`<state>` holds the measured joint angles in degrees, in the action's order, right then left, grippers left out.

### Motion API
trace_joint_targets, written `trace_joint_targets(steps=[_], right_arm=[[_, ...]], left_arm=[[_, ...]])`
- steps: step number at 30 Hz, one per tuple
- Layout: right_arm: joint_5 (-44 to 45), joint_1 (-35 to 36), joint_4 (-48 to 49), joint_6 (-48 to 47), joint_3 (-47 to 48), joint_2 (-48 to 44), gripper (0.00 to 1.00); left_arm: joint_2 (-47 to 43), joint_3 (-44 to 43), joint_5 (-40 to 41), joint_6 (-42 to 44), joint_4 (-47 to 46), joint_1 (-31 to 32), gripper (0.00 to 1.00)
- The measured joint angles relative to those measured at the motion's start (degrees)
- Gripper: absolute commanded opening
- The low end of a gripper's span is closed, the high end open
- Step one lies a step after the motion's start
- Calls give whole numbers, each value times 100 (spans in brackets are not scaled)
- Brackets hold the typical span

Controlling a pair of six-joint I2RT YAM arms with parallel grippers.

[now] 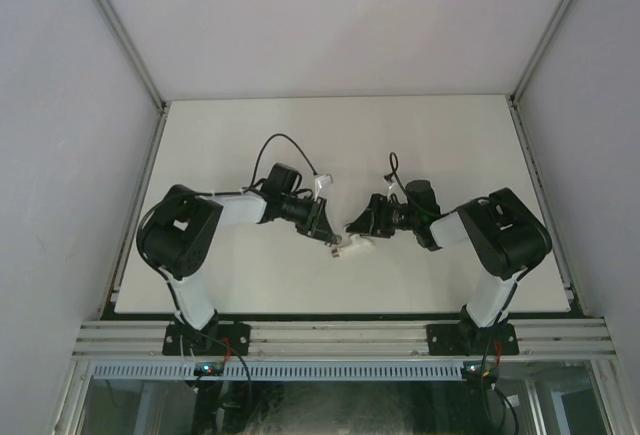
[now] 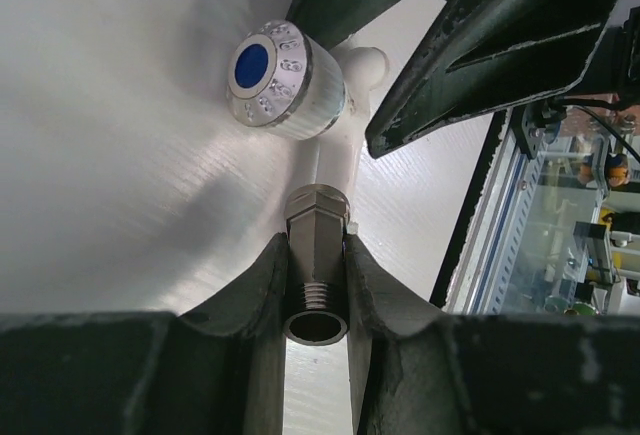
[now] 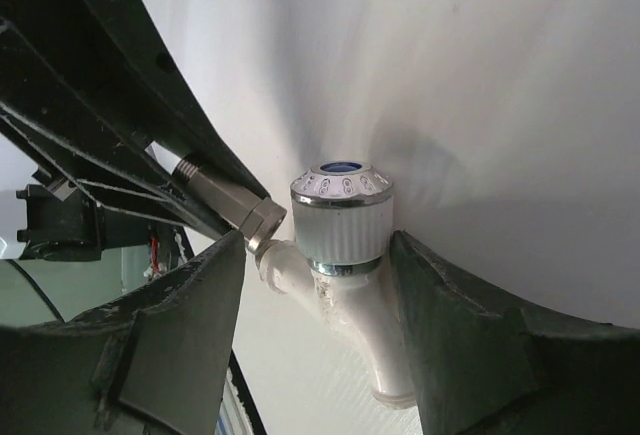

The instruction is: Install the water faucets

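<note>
The water faucets are two parts that meet between my grippers. The white bent tap (image 3: pixel 352 317) carries a ribbed knob with a blue cap (image 2: pixel 274 79). A silver threaded metal fitting (image 2: pixel 318 255) butts against the tap's side inlet. I cannot tell how far it is screwed on. My left gripper (image 2: pixel 316 255) is shut on the fitting's hex body. My right gripper (image 3: pixel 320 255) straddles the tap, one finger (image 3: pixel 470 335) against the knob and spout, the other beside the inlet. In the top view both grippers (image 1: pixel 322 227) (image 1: pixel 362 223) meet over the tap (image 1: pixel 352 245) at the table's near middle.
The white table (image 1: pixel 400 145) is boxed in by white walls on three sides. An aluminium rail (image 1: pixel 340 335) carrying both arm bases runs along its near edge. Black cables loop above each wrist. The table's dark near edge (image 2: pixel 470 217) shows in the left wrist view.
</note>
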<state>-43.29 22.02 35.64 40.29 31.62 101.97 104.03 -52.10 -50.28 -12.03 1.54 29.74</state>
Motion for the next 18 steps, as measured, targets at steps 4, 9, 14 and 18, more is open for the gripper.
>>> trace_joint_targets(steps=[4, 9, 14, 18], right_arm=[[9, -105, 76, 35, -157, -92, 64], [238, -269, -522, -162, -308, -584, 65], [330, -291, -896, -378, -339, -811, 64], [125, -256, -804, -433, -337, -706, 64]], left_arm=[[0, 103, 50, 0, -44, -2, 0], [-214, 299, 184, 0, 22, -2, 0], [-726, 643, 238, -4, 37, -2, 0], [-828, 916, 236, -74, -42, 13, 0]])
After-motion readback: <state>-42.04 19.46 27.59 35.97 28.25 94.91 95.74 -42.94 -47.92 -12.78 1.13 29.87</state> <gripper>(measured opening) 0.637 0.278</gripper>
